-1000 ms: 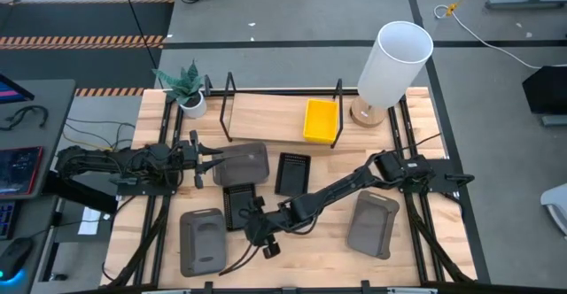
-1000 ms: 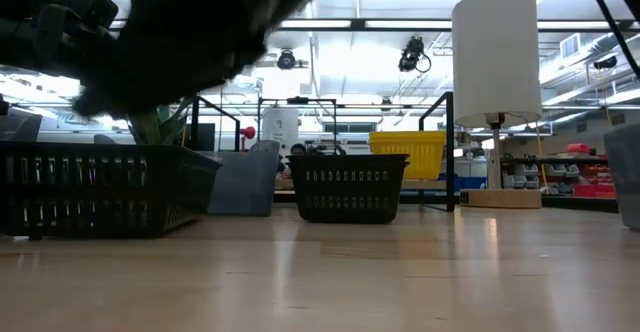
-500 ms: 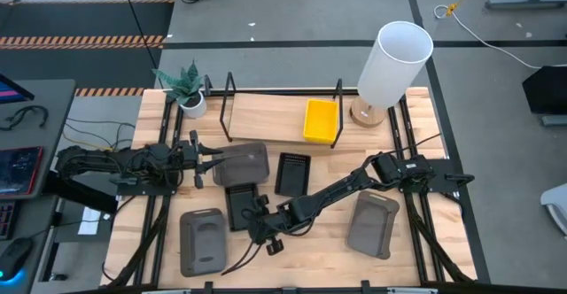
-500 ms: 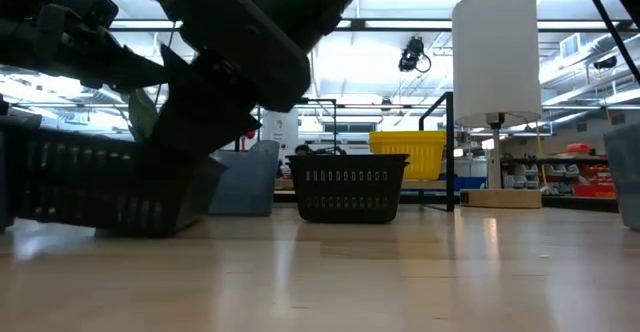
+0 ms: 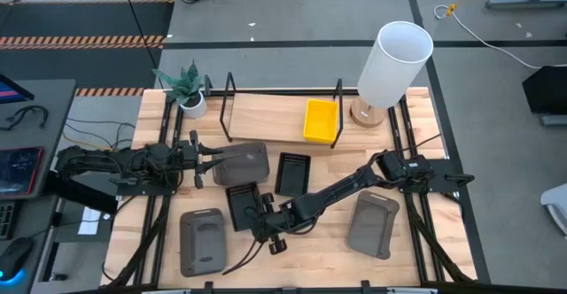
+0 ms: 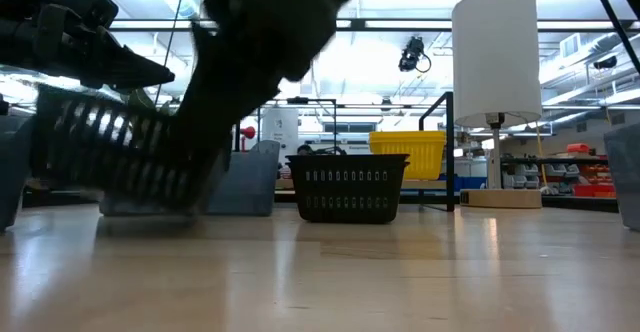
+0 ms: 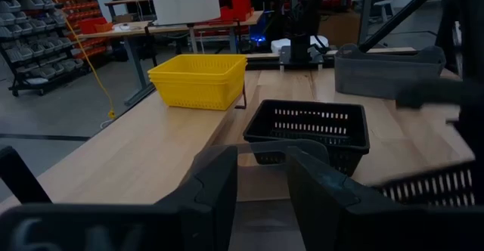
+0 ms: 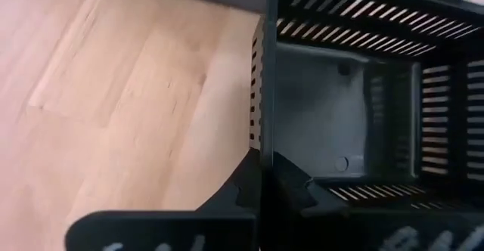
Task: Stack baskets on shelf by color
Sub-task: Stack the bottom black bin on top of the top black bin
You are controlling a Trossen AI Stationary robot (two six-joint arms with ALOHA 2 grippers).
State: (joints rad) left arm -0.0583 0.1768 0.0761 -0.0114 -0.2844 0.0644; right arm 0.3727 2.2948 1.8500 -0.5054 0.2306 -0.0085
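Seen from above, our right gripper [image 5: 258, 226] sits at about seven o'clock from the table's centre, its two dark fingers pinched shut on one wall of a small black slotted plastic basket [image 5: 241, 205]. In the right wrist view that thin wall [image 8: 262, 130] runs straight between the fingers, with the basket's hollow on one side and bare wood on the other. From table height, the basket [image 6: 125, 152] hangs tilted and clear of the tabletop. The low light-wood shelf with its black wire frame [image 5: 266, 115] lies toward twelve o'clock from the held basket, its long axis crossing nine to three, with a small yellow plastic basket [image 5: 320, 119] at its three o'clock end. A second black slotted basket [image 5: 293, 172] stands between the held one and the shelf. The right arm stretches long and low from the three o'clock side. Our left gripper [image 5: 213, 162] waits at nine o'clock, its fingers [image 7: 215, 194] apart and held level well above a larger dark grey rounded basket [image 5: 243, 163].
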